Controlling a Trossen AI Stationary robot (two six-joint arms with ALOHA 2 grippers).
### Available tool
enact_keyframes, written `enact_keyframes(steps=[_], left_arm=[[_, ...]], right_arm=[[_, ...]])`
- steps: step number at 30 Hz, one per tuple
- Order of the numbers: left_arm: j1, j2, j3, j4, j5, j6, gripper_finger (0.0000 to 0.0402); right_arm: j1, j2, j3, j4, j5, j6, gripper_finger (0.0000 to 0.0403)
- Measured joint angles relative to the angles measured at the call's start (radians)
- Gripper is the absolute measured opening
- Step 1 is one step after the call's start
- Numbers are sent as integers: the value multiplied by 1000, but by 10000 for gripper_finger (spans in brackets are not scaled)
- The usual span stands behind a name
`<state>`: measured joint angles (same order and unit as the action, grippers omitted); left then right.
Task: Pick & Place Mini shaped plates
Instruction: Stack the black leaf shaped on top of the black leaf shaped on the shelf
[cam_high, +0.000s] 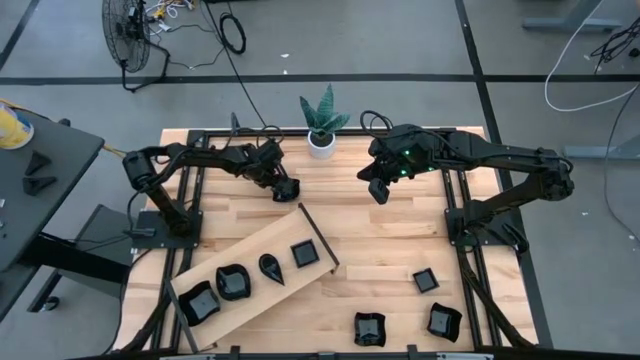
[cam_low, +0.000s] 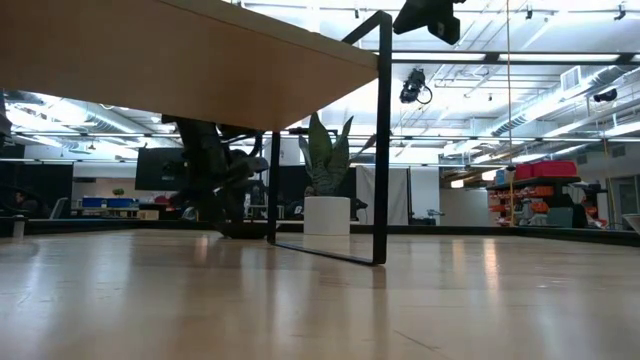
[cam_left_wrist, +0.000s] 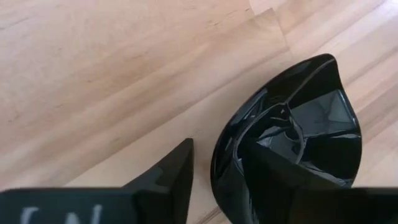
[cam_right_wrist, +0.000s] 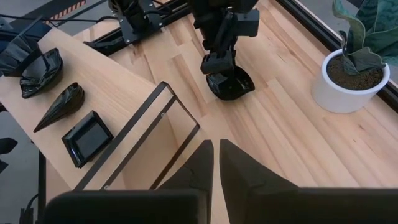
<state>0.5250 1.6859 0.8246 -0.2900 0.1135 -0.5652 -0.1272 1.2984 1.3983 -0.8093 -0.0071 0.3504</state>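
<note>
A glossy black leaf-shaped mini plate (cam_left_wrist: 298, 137) lies flat on the table beside the far corner of the raised wooden board (cam_high: 250, 265). My left gripper (cam_left_wrist: 217, 152) comes down on it, open, with one finger (cam_left_wrist: 171, 177) outside the rim and the other (cam_left_wrist: 273, 177) over the hollow. The board carries several more black plates, among them a square one (cam_high: 305, 253) and a teardrop one (cam_high: 270, 267). Three others (cam_high: 425, 280) lie on the table at the near right. My right gripper (cam_high: 380, 192) hangs shut, high above the table's middle. My left gripper stands astride the plate's rim (cam_left_wrist: 217, 168), slanting down from the table's left. A strip of bare table shows between the outer finger and the rim. Whether the inner finger touches the dish, I cannot tell. The plate lies on the table.
A white pot with a green plant (cam_high: 322, 130) stands at the far edge between the two arms. The board sits slanted on a black metal frame (cam_right_wrist: 155, 124) at the near left. Bare tabletop lies in the middle and to the right of the board.
</note>
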Motion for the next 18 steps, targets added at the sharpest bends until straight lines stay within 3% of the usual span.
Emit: enact_keyframes(steps=[18], left_arm=[[-1,0,0,6,21,-2,17]], right_arm=[[0,0,0,0,0,-4,31]])
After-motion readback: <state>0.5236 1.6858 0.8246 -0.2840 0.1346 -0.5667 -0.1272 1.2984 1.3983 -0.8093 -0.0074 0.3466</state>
